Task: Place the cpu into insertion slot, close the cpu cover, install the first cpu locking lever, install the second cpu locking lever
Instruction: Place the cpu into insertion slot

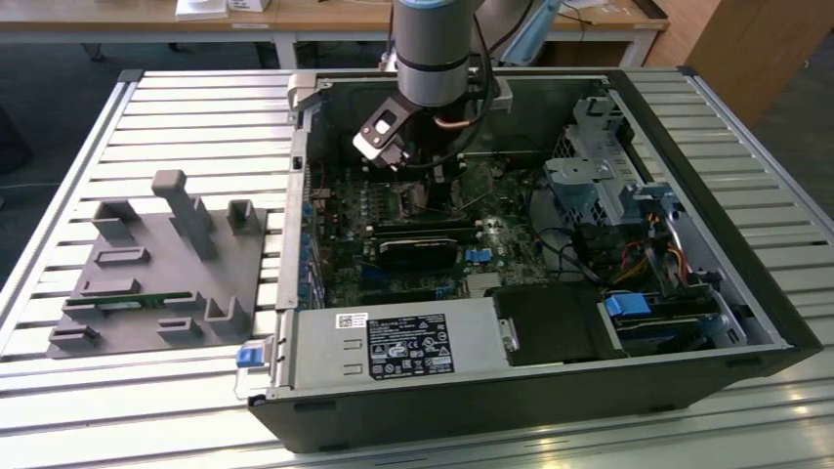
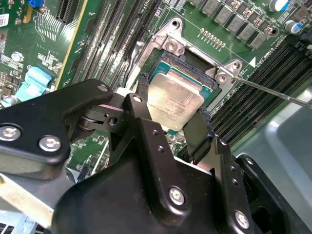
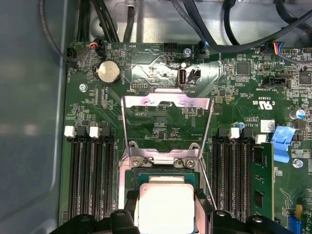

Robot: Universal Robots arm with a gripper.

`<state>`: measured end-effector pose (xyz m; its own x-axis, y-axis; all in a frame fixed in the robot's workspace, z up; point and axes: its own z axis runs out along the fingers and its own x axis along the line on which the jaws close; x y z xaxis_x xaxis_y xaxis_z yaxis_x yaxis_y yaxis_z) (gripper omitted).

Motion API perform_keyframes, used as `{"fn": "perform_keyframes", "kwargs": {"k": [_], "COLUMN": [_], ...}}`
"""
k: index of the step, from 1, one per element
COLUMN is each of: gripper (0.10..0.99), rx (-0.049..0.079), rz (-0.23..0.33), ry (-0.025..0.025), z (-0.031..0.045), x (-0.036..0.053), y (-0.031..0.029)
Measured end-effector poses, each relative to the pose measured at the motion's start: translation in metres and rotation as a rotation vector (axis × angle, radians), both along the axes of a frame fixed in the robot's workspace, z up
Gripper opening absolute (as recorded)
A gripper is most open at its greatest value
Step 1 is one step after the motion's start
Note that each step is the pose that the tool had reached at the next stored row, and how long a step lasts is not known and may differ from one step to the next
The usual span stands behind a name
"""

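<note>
Exterior view, L to R: slatted table w/ grey jig on the exterior view's left, a green module flat in it. Mid: open PC case, board inside; the arm hangs in from above, gripper low over the board's far half. PSU along the case's near edge, drive cage on the exterior view's right.

Second wrist view: gripper is narrow, clamped on the cpu, w/ a black finger tight on each of two opp. edges. Cpu is face up, right over the slot, approx square to it; can't tell if it's fully seated. A thin lever sticks out from the slot's corner.

First wrist view: cover is open, lying back beyond the slot, board visible thru its cut-out. Cpu sits between the fingers. RAM slots flank the slot on both sides; coin cell sits past the cover.
</note>
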<state>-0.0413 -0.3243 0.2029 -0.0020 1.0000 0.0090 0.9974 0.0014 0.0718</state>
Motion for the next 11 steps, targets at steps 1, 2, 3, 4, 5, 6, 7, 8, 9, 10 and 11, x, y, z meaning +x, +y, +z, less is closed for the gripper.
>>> {"fn": "perform_keyframes", "kwargs": {"k": [1,2,3,4,5,6,7,8,9,10,11], "gripper": [0.537,0.537,0.537,0.537,0.537,0.537,0.537,0.537,0.537,0.537,0.537], "rx": [0.0,0.0,0.0,0.0,0.0,0.0,0.0,0.0,0.0,-0.001,-0.001], "rz": [0.0,0.0,0.0,0.0,0.0,0.0,0.0,0.0,0.0,0.0,0.0], "ry": [0.0,0.0,-0.0001,-0.0001,-0.0001,-0.0001,0.0,0.0,0.0,0.0,0.0], "z": [-0.0003,-0.0006,-0.001,-0.0014,-0.0019,-0.0023,-0.0028,-0.0034,-0.0039,-0.0045,-0.0052], "x": [0.0,0.0,0.0,0.0,0.0,0.0,0.0,0.0,0.0,0.0,0.0], "y": [0.0,0.0,0.0001,0.0001,0.0001,0.0002,0.0002,0.0003,0.0003,0.0003,0.0003]}}
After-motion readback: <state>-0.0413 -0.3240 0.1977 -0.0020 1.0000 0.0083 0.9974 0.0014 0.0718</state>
